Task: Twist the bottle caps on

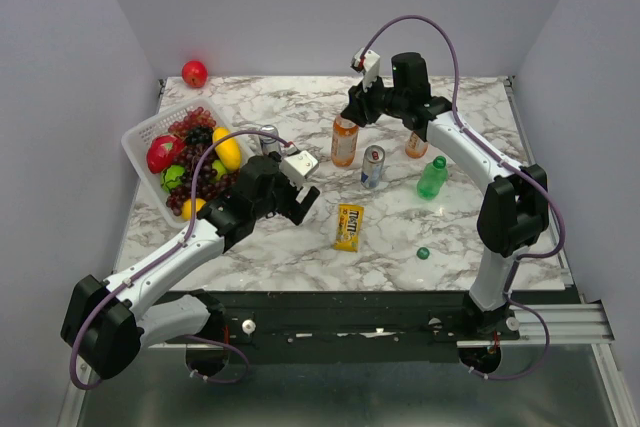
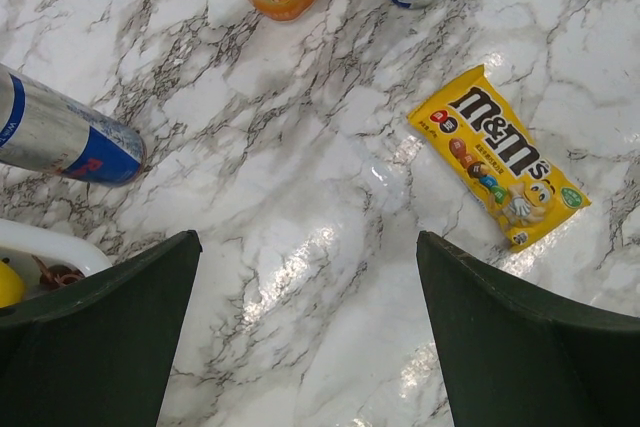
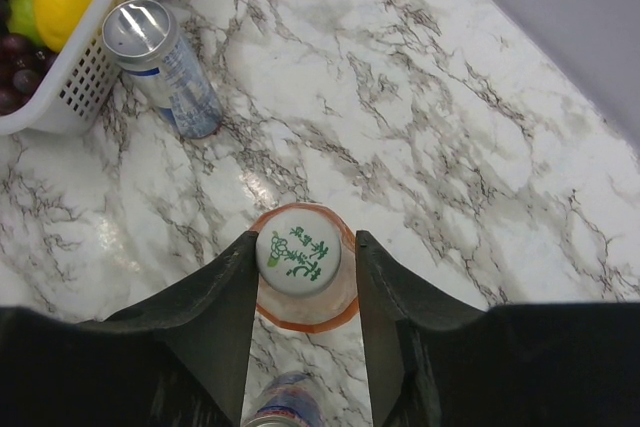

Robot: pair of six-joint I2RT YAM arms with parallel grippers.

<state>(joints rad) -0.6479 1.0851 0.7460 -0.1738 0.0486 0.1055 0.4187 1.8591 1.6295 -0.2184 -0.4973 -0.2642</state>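
On my far left a white basket of fruit sits on the marble bench, a red apple behind it at the back wall. My left fingers hang just right of the basket, spread wide, nothing between them and only bare bench beneath. One drink can stands near the basket. A yellow M&M's packet lies flat to the right of those fingers.

Next, toward the back, stands the first orange bottle: clear plastic, orange drink, orange label. On its neck sits a white cap, round, with green print on top. My right fingers come down over it, one on either side of the cap. They are slightly parted: one side looks to touch the rim, the other shows a thin gap with the orange shoulder below.

Just right of that bottle is a second can, blue and silver. Further right, the second orange bottle is partly hidden behind my right arm; I cannot tell its top. The green bottle stands upright in front of it. A dark green cap lies loose near the front edge.
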